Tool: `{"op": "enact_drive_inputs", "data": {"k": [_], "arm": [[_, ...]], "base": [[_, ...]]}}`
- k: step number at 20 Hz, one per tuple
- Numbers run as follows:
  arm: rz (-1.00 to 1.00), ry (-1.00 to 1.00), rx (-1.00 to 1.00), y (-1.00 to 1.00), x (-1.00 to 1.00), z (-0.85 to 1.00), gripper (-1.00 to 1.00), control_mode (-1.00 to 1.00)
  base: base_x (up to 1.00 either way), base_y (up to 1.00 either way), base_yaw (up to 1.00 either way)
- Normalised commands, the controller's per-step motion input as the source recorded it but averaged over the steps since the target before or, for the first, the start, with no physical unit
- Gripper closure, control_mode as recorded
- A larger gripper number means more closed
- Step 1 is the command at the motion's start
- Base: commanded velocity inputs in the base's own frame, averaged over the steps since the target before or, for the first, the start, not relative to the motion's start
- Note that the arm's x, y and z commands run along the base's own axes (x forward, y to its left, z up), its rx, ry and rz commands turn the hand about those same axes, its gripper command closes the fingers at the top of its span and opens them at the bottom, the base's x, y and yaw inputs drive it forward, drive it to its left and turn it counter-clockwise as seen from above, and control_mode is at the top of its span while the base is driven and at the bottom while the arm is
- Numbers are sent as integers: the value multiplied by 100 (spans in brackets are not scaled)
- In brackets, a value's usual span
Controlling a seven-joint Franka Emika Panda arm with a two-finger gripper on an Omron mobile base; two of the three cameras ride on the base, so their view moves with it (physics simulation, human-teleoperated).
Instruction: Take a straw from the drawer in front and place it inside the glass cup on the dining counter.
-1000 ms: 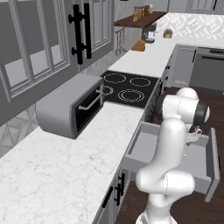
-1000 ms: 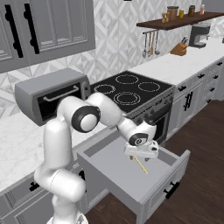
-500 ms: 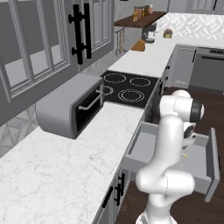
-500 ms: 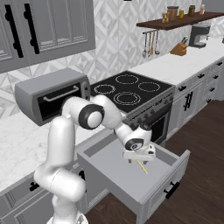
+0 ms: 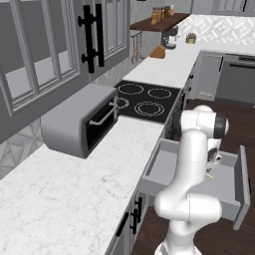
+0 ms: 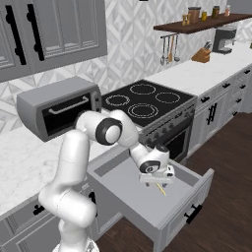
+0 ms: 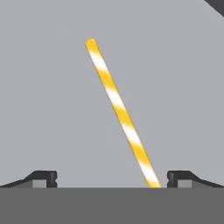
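Yellow straw [image 7: 118,108] under my wide-open pincer [image 7: 112,177]

I see the straw lying flat on the grey floor of the pulled-out drawer [image 6: 189,197], and my pincer hangs just above it, inside the drawer. Both dark fingertips [image 7: 43,177] stand far apart and hold nothing. The near end of the straw sits just beside one tip, but I cannot tell if they touch. The other tip is well away from the straw.
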Motion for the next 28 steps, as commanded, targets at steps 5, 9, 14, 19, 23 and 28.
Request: {"op": "enact_drive_inputs", "data": {"k": [5,9,14,19,23,28], "arm": [[3,-4,-6,-5,7,-33,-100,-100],[3,-5,-5,0,2,-33,-100,-100],[3,-1,-4,0,0,-39,-100,-100],[3,0,-4,0,0,-44,100,-100],[6,0,-1,0,2,-38,100,-100],[7,0,0,4,0,-11,100,-100]], "base": [[0,0,0],[0,0,0],[0,0,0],[0,0,0],[0,0,0],[0,0,0]]}}
